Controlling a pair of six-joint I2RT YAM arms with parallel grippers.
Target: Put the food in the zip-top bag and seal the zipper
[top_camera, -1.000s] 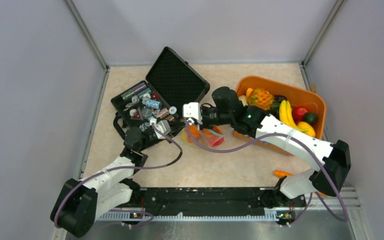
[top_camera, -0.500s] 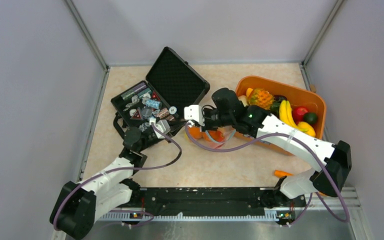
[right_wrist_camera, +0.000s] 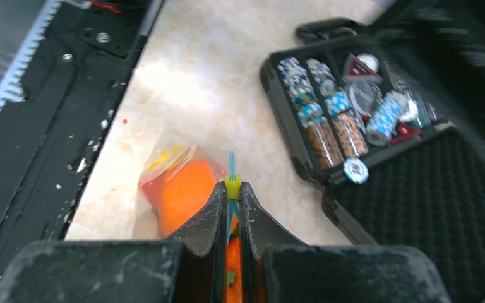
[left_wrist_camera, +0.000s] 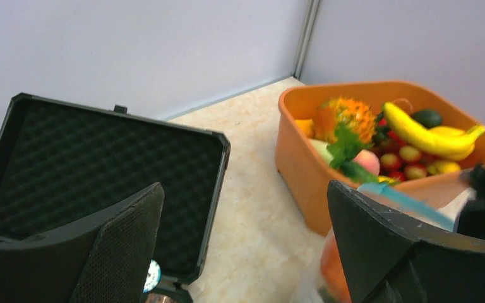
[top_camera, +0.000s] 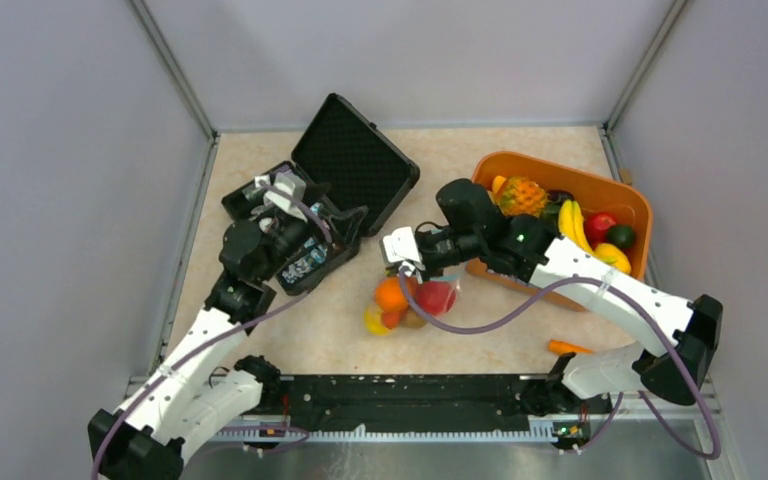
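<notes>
The clear zip-top bag (top_camera: 408,303) hangs over the table's middle with orange, red and yellow food (top_camera: 392,294) inside. My right gripper (top_camera: 407,270) is shut on the bag's teal zipper (right_wrist_camera: 231,165), pinching it at the yellow slider, with the bag (right_wrist_camera: 175,183) bulging to the left of its fingers. My left gripper (top_camera: 350,224) hangs open and empty above the black case, apart from the bag. In the left wrist view the left gripper (left_wrist_camera: 246,246) frames bare table, and the bag's teal strip (left_wrist_camera: 407,203) shows behind its right finger (left_wrist_camera: 379,243).
The open black case (top_camera: 355,165) of small wrapped items stands at the back left. An orange basket (top_camera: 638,210) at the back right holds a banana, a pineapple and other toy fruit. An orange carrot-like stick (top_camera: 568,348) lies near the right arm's base.
My left gripper opened, let go of the bag and swung back left over the black case. My right gripper stayed shut on the zipper and drew the bag nearer the front.
</notes>
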